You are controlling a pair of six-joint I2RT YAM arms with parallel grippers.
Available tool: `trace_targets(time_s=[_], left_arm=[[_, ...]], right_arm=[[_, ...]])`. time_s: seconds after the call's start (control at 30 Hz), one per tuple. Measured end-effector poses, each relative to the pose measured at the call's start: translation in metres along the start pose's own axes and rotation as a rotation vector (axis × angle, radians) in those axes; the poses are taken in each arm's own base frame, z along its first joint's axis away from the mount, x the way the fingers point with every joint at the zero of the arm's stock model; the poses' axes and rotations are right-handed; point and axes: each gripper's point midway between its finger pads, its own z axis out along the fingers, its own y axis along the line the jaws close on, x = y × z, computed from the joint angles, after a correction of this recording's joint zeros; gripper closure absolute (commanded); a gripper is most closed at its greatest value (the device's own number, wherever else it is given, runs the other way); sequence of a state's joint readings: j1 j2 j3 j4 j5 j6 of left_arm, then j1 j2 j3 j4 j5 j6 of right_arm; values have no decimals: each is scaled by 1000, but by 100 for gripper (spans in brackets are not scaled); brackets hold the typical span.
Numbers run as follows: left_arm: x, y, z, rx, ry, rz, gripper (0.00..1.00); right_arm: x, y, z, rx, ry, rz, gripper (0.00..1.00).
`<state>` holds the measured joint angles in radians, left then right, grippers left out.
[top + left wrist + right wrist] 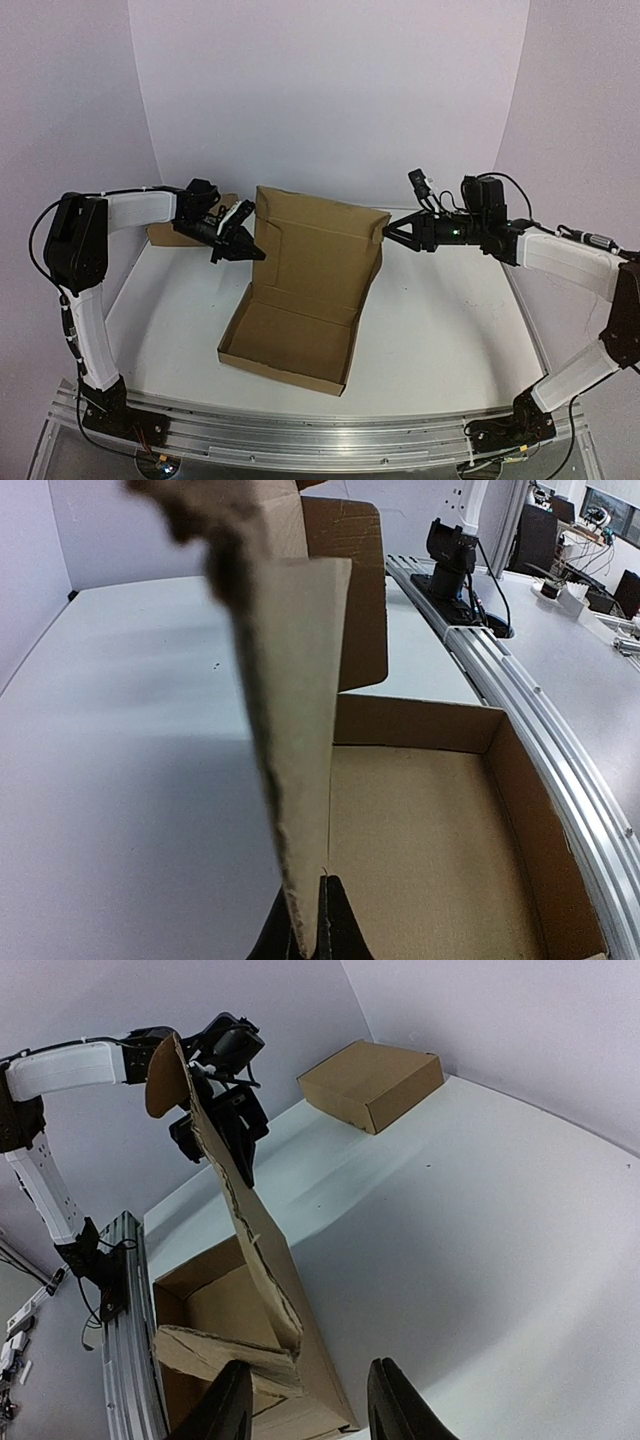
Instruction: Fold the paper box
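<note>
The paper box [300, 300] sits at the centre of the top view, its shallow tray flat on the worktop [450, 340] and its lid standing upright along the tray's far edge. The left end effector [255, 253] is clamped tight on the lid's left side flap (its wrist view shows the cardboard edge pinched between the fingers). The right end effector [388, 232] meets the lid's right edge with fingers parted, gripping nothing. A smaller plain box [372, 1082] lies near the top of the right wrist view.
</note>
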<state>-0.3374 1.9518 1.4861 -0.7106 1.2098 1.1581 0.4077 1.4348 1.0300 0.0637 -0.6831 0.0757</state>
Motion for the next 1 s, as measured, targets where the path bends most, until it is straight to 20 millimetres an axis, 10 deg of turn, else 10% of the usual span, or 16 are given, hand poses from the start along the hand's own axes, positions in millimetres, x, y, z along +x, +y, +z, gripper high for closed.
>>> trace_targets(time_s=[0.5,0.8,1.0], left_arm=[[1,3,-7,-15,2,5,100],[2,7,-8,-28,7,-12,100],[2,13,-8,-47,12,-40,100]], right_arm=[[-8,12,16,-110,-6,-9,100],[-8,14,17,-118,-5,-13,100],[-8,11,18,-65,-14,-17,49]])
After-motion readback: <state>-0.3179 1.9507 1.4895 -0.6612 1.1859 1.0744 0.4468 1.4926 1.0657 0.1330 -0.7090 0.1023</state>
